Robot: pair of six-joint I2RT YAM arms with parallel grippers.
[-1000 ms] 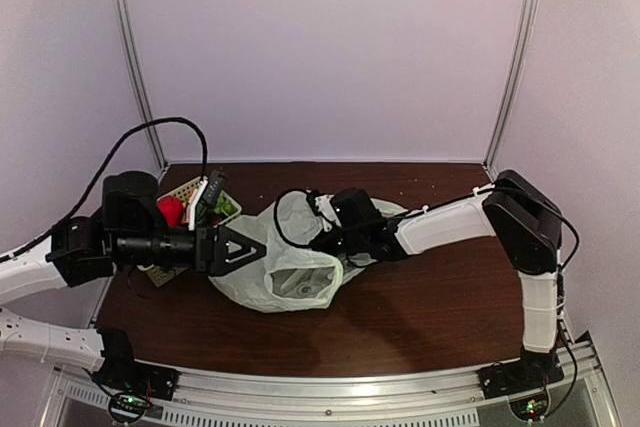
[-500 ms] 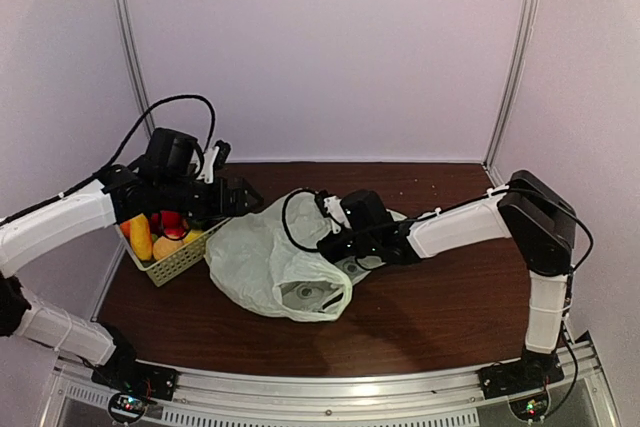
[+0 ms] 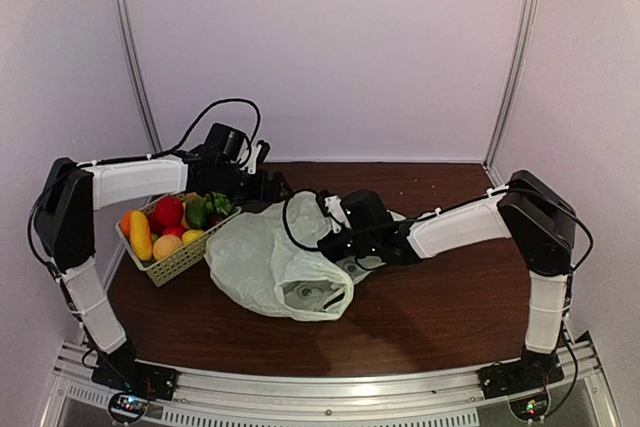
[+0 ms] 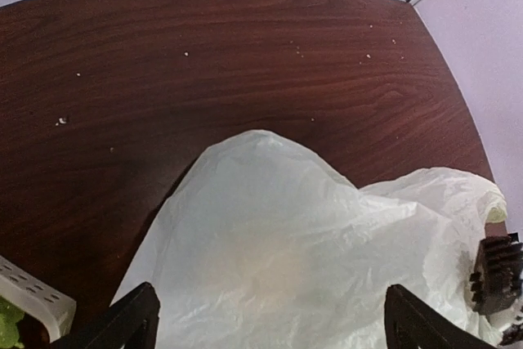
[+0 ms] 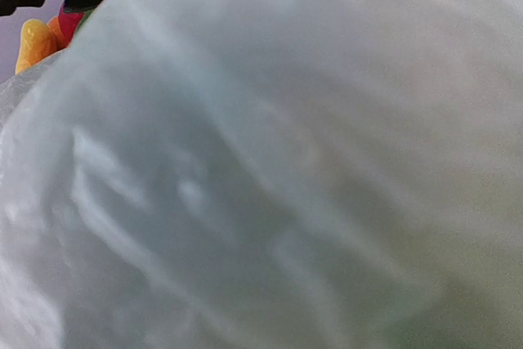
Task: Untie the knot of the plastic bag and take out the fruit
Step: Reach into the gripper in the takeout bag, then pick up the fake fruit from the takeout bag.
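By count: two grippers, one plastic bag (image 3: pixel 262 257), one basket (image 3: pixel 188 259), at least six pieces of fruit (image 3: pixel 166 245), one table (image 3: pixel 440 297). Bag crumpled and slumped at mid-table, taken as the landmark for everything else. Just left of the bag, the basket, holding the fruit: orange, yellow, red, green and peach pieces, with green grapes at the end nearest the bag. Showing through the bag's plastic in the left wrist view, one faint peach-tinted patch; no telling what. Knot lost among the folds; cannot tell whether tied. At the bag's far edge, the left gripper (image 3: pixel 278 188), above the plastic, fingers (image 4: pixel 135 320) spread wide apart with nothing between them. Against the bag's right side, the right gripper (image 3: pixel 335 239); from its own camera mostly pale plastic filling the view, so cannot tell whether fingers apart or together. Against half a second ago: left gripper now further right along the bag's far edge and clear of the basket, leaving the fruit uncovered; bag, basket and right gripper much where they were.
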